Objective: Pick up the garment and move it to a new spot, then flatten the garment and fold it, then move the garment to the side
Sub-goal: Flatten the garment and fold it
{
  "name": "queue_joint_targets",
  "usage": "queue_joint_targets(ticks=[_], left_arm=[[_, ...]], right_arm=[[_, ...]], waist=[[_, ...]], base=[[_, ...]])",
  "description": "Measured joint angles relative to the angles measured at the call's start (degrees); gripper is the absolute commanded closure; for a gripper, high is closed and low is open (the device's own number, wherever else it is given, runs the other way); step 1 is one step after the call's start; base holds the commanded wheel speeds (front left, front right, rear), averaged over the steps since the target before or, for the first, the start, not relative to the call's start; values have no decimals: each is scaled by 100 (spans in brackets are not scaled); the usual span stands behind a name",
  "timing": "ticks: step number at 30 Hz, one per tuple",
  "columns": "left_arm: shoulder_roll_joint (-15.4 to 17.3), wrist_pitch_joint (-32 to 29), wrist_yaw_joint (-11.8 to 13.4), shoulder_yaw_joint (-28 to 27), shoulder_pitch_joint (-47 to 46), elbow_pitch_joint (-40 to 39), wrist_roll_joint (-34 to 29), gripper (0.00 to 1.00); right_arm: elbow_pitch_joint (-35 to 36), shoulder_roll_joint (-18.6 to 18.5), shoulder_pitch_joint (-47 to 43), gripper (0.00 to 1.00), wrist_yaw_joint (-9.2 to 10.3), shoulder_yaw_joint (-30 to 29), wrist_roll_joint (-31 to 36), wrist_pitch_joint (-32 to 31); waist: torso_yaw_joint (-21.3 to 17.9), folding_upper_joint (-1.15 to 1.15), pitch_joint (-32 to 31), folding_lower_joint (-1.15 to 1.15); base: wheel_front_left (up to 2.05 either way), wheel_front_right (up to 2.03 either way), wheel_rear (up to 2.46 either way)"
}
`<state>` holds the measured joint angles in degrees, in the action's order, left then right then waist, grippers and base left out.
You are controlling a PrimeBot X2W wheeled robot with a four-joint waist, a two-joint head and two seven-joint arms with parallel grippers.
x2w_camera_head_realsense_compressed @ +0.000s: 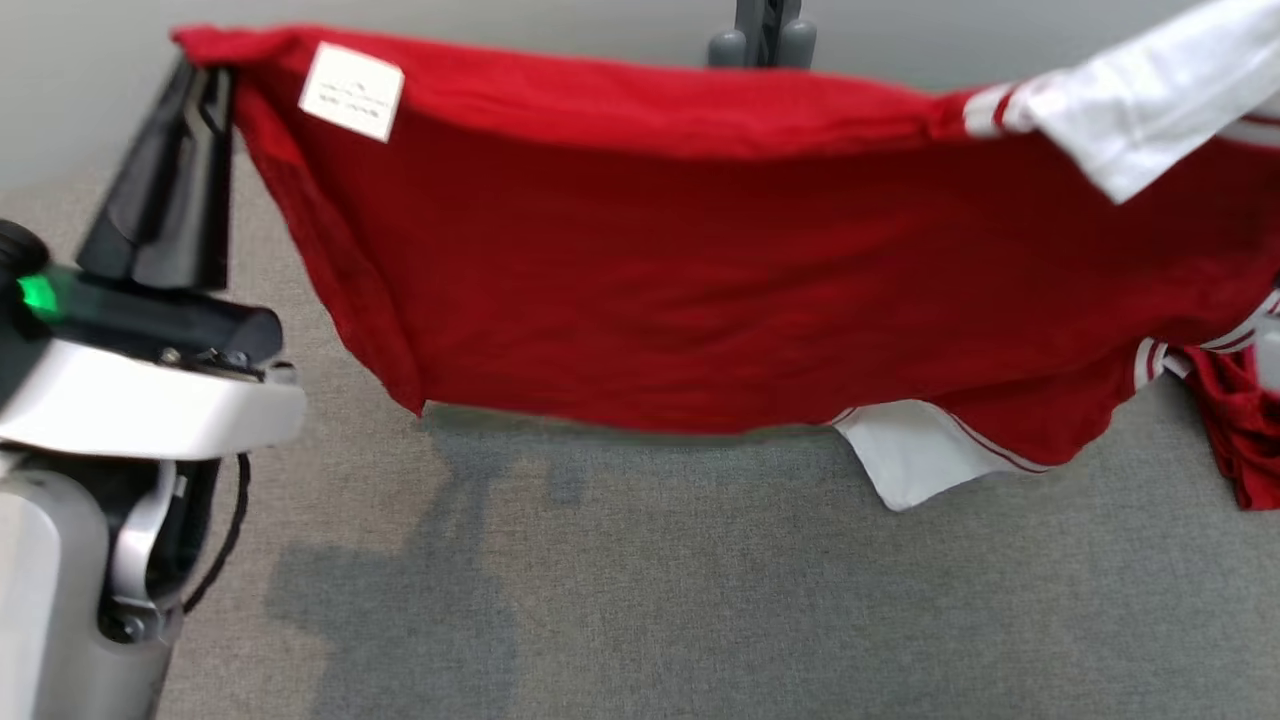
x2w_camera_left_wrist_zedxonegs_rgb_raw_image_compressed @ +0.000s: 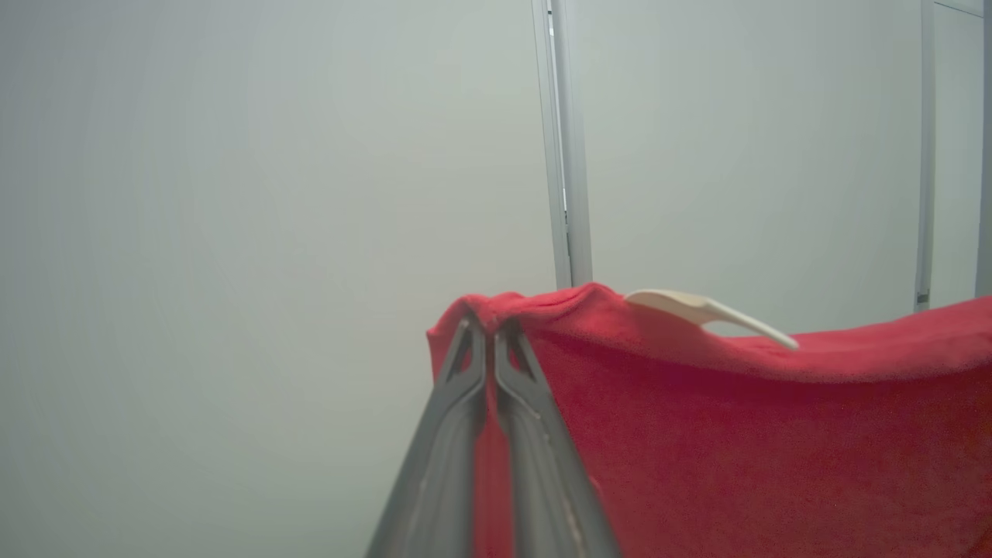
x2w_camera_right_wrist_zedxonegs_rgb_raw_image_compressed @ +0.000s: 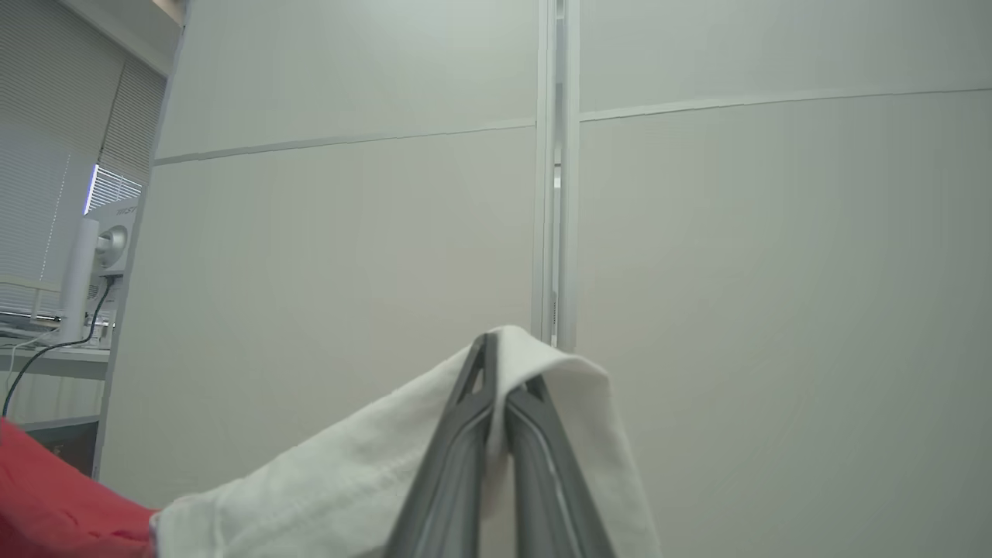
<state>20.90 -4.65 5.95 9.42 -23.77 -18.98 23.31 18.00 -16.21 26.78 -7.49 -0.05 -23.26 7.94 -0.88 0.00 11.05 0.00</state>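
Note:
The garment [x2w_camera_head_realsense_compressed: 720,270] is a red shirt with white sleeves and red-white stripes, stretched wide in the air above the grey carpet. A white label [x2w_camera_head_realsense_compressed: 352,90] sits near its upper left corner. My left gripper [x2w_camera_head_realsense_compressed: 205,75] is shut on that red corner, and the left wrist view shows the fingers [x2w_camera_left_wrist_zedxonegs_rgb_raw_image_compressed: 490,341] pinching the red cloth [x2w_camera_left_wrist_zedxonegs_rgb_raw_image_compressed: 736,434]. In the right wrist view my right gripper [x2w_camera_right_wrist_zedxonegs_rgb_raw_image_compressed: 496,364] is shut on a white sleeve [x2w_camera_right_wrist_zedxonegs_rgb_raw_image_compressed: 364,473]. The sleeve [x2w_camera_head_realsense_compressed: 1150,110] hangs at the head view's upper right. Another white sleeve [x2w_camera_head_realsense_compressed: 915,455] droops to the carpet.
Grey carpet [x2w_camera_head_realsense_compressed: 700,600] lies under the garment. A dark stand base [x2w_camera_head_realsense_compressed: 765,35] sits behind the garment's top edge. Pale wall panels [x2w_camera_right_wrist_zedxonegs_rgb_raw_image_compressed: 736,271] stand ahead of both wrists. My pale left forearm [x2w_camera_head_realsense_compressed: 120,420] fills the lower left corner.

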Motion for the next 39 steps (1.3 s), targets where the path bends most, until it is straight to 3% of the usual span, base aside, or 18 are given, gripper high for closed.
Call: queue_joint_targets(ticks=[11, 18, 24, 25, 28, 33, 39], left_arm=[[221, -360, 42, -89, -795, -363, -157, 100], [131, -432, -215, 225, -1484, 366, -89, 100], [-197, -252, -613, 513, -2858, 2015, -2, 100], [-303, -104, -721, 550, -3413, 2700, -5, 100], [-382, 144, -847, 588, -4253, 3765, -84, 100], [-387, 594, -943, 666, -5394, 5252, -349, 100], [-342, 983, -951, 690, -6306, 6529, -499, 100]], right_arm=[[65, -171, 680, 100, 1, 91, -226, -470], [-880, -271, 1251, 100, 0, 547, -526, -575], [-2292, -561, 2574, 100, 0, 1172, -726, -446], [-2765, -627, 3154, 100, 1, 1405, -762, -359], [-3468, -692, 4049, 100, 0, 1805, -777, -152], [-4722, -514, 5459, 100, 0, 2294, -916, 264], [-5980, -80, 6446, 100, 0, 2675, -1148, 567]], waist=[[11, 0, -212, 0], [-19, 0, -38, 0], [28, 0, 288, 0], [52, 0, 426, 0], [80, 0, 642, 0], [67, 0, 925, 0], [-31, 0, 1099, 0]], base=[[0, 0, 0], [0, 0, 0], [0, 0, 0], [0, 0, 0], [0, 0, 0], [0, 0, 0], [0, 0, 0]])
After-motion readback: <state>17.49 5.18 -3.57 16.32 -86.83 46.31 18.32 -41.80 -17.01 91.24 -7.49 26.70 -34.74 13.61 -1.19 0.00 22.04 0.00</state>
